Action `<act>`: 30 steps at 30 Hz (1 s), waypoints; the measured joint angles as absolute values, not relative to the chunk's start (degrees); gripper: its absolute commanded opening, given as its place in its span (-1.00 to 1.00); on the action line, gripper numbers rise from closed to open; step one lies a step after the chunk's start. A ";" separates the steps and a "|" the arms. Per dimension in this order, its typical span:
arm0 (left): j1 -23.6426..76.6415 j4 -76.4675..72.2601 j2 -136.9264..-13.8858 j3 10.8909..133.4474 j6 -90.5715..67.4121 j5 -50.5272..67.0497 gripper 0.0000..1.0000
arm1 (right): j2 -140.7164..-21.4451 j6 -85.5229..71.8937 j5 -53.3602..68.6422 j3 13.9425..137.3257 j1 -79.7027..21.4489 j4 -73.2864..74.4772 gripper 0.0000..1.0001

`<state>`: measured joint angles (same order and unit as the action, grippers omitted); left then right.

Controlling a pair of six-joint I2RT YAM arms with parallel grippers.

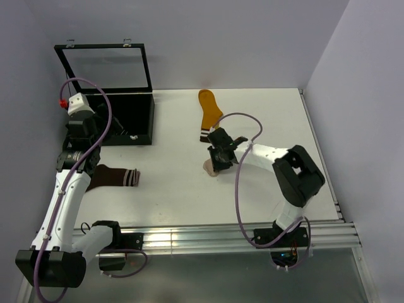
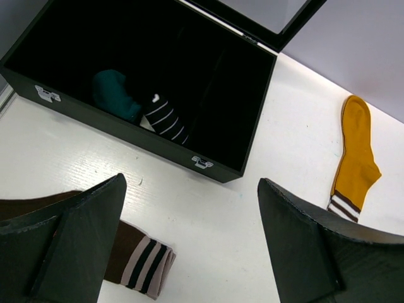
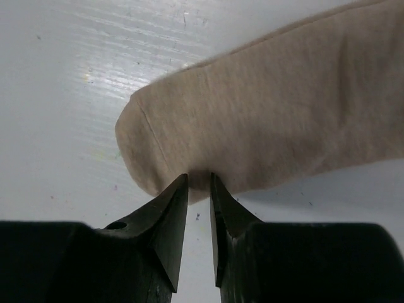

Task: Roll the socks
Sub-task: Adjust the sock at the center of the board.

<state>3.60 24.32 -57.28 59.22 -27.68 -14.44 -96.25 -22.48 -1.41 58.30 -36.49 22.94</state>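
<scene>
White table (image 1: 177, 196), black box (image 1: 136, 129) far left holding a teal sock (image 2: 117, 95) and striped sock (image 2: 165, 118). Mustard sock (image 1: 208, 113) and brown sock (image 1: 113, 177) lie flat, unrolled.

At mid-table, the right gripper (image 3: 199, 180) has its jaws nearly together at the toe edge of the beige sock (image 3: 284, 126), likely to start the roll. The next move needs a sure pinch, then a turn-over. Whether fabric is caught is unclear, and the sock's cuff is cut off.

The left gripper (image 2: 191, 182) hangs wide open and empty.

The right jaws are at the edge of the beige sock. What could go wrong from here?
1. The right jaws touch only the very edge of the beige sock, near its rounded end; so thin a pinch may slip when rolling starts.
2. The mustard sock lies with its striped cuff close to the right arm, so a sweep might drag it.
</scene>
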 measured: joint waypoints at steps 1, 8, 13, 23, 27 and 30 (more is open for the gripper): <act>3.60 24.27 -57.28 59.22 -27.68 -14.44 0.82 | -98.32 -22.37 -1.08 59.20 -36.93 23.24 -0.45; 3.57 24.27 -57.32 59.20 -27.68 -14.76 0.82 | -109.91 -21.45 1.41 72.51 -41.25 25.56 -0.35; 3.57 24.27 -58.04 59.20 -27.68 -14.74 0.82 | -122.54 -21.58 3.20 90.91 -43.51 26.26 -0.17; 3.57 24.25 -58.57 59.20 -27.68 -14.46 0.82 | -114.80 -20.69 -4.86 89.38 -40.40 23.64 -0.08; 3.57 24.23 -58.87 59.20 -27.68 -13.54 0.82 | -107.11 -20.75 -7.07 82.11 -35.99 22.20 -0.09; 3.57 24.08 -58.87 59.13 -27.62 -11.77 0.82 | -104.60 -21.41 -7.60 76.79 -32.25 20.49 -0.10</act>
